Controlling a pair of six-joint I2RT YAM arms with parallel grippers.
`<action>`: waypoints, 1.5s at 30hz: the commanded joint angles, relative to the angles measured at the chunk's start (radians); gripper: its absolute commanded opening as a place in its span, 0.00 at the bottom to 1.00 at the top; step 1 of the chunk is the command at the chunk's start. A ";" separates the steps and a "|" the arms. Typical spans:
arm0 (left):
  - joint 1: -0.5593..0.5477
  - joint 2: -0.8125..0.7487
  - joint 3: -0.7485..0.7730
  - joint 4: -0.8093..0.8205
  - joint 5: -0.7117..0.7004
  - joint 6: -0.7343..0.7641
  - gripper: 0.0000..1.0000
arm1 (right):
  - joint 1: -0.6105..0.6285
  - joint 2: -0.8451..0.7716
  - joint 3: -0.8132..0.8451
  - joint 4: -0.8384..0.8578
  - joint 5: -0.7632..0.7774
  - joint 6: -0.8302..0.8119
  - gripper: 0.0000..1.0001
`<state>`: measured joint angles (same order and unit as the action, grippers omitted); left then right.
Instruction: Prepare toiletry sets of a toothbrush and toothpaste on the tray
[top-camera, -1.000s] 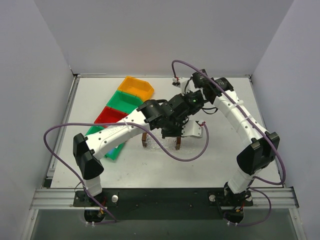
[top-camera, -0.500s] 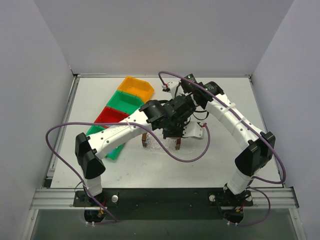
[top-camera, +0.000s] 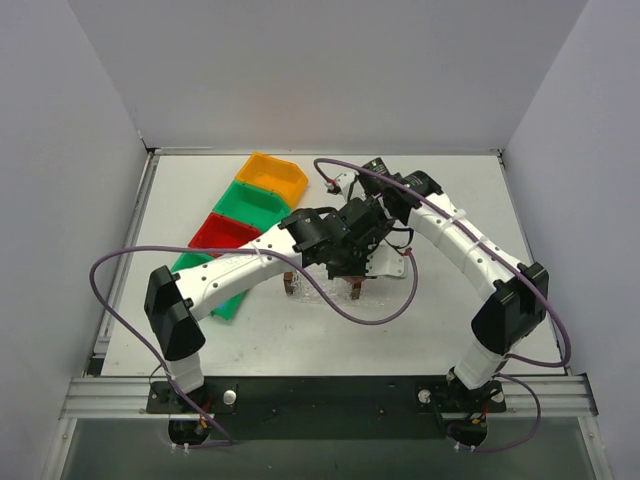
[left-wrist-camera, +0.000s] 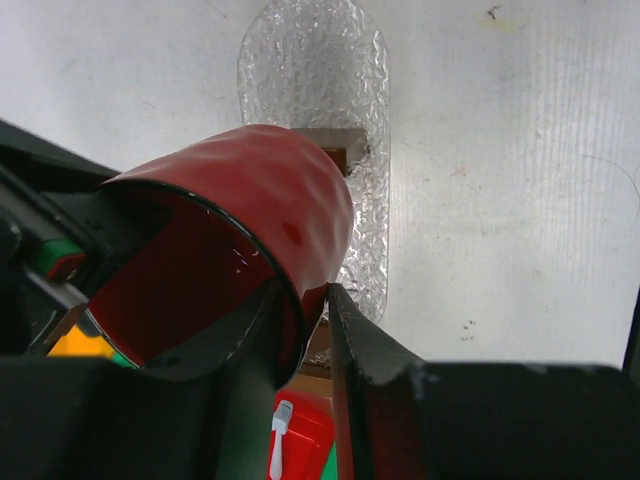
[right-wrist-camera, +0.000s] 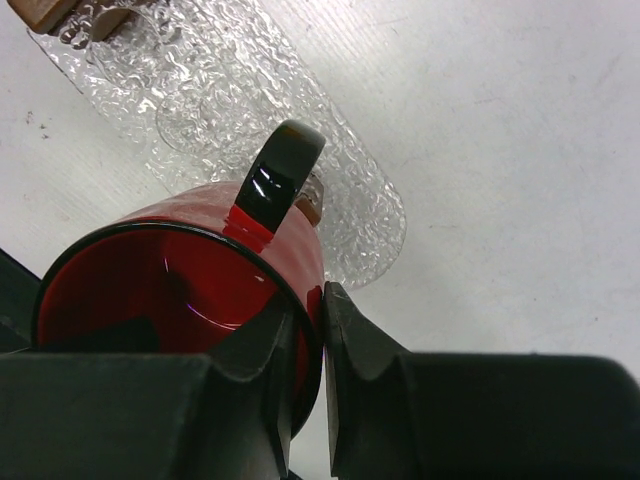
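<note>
Both arms (top-camera: 235, 270) over clear tray (top-camera: 320, 291), coloured bins (top-camera: 250, 202) at left

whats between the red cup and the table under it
A clear bumpy tray lies flat on the table beneath the red cup, shown in both wrist views.

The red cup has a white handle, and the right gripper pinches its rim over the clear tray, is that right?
Not quite: the handle is black, not white, as the right wrist view shows. The rest holds: the right gripper pinches the rim of the red cup over the clear tray.
</note>
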<state>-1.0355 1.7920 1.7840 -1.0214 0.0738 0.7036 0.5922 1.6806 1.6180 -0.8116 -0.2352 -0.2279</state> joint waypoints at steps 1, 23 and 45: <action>-0.008 -0.121 -0.001 0.122 -0.092 -0.053 0.35 | -0.025 -0.078 -0.021 -0.017 0.096 0.093 0.00; 0.244 -0.393 -0.253 0.334 -0.158 -0.194 0.68 | -0.161 -0.337 -0.447 0.205 0.197 0.251 0.00; 0.344 -0.473 -0.328 0.380 -0.161 -0.194 0.69 | -0.175 -0.317 -0.661 0.517 0.287 0.355 0.00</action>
<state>-0.6987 1.3613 1.4513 -0.6968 -0.0929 0.5098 0.4240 1.3525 0.9562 -0.3603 0.0277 0.0822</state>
